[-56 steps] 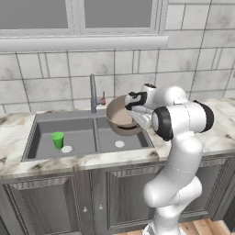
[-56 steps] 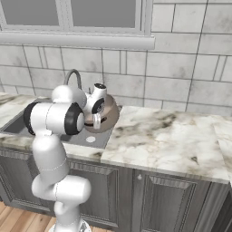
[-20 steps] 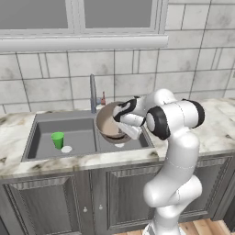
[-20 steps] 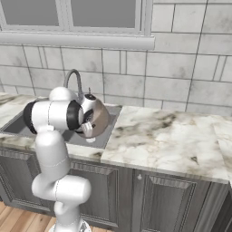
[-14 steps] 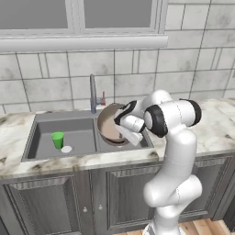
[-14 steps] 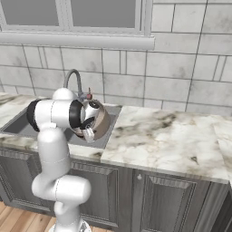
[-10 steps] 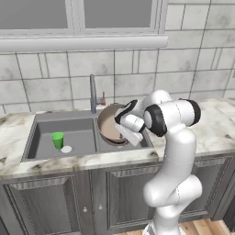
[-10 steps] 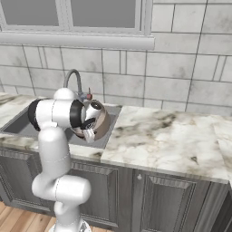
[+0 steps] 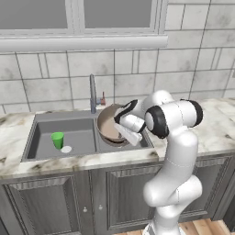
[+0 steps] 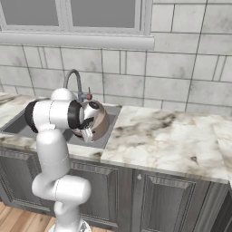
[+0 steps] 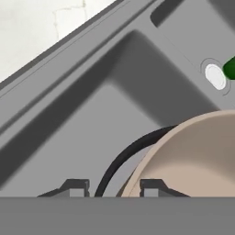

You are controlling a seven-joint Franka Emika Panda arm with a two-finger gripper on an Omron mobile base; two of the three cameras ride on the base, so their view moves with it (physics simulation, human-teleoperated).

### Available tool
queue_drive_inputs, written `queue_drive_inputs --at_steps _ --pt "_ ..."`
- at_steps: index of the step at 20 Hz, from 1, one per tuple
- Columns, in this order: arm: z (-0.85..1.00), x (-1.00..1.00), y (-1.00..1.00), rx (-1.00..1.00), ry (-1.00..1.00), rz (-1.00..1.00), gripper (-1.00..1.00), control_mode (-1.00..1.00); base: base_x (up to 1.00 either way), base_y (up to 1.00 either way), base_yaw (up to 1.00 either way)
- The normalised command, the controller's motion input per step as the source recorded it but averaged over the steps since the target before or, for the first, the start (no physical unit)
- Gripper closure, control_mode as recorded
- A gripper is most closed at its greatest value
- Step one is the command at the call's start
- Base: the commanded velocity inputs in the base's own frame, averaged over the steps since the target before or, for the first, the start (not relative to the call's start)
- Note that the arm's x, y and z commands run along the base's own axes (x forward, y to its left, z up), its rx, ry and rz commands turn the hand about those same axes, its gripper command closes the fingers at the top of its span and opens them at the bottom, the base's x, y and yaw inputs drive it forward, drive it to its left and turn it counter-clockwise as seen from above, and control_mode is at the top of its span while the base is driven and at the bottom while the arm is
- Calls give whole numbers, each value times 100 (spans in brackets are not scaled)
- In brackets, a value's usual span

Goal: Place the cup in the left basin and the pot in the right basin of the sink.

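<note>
Moved: pot (image 9: 110,126) is now sitting lower, tilting into right basin (image 9: 140,137).
Gripper (image 11: 112,187): clamping pot's rim.
Cup (image 9: 58,140): standing in left basin (image 9: 43,133), frame centre-left.

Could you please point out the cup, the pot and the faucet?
cup (image 9: 57,140), left base view, its green side wall.
pot (image 9: 108,128), left base view, its brownish inside.
faucet (image 9: 92,94), left base view, its upright grey stem.

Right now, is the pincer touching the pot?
Touching. In the hand view the pincer straddles the rim of the pot; the left base view shows the pot tilted, held up.
</note>
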Motion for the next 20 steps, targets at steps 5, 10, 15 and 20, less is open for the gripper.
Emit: queue_drive_inputs --at_steps 5,10,15,20 --pt "0 -18 14 0 -1 3 100 -100 0 0 0" --pt "-5 3 1 10 0 6 100 -100 0 0 0" --pt "-12 24 0 15 0 8 100 -100 0 0 0" --pt "-23 29 0 8 0 8 100 -100 0 0 0"
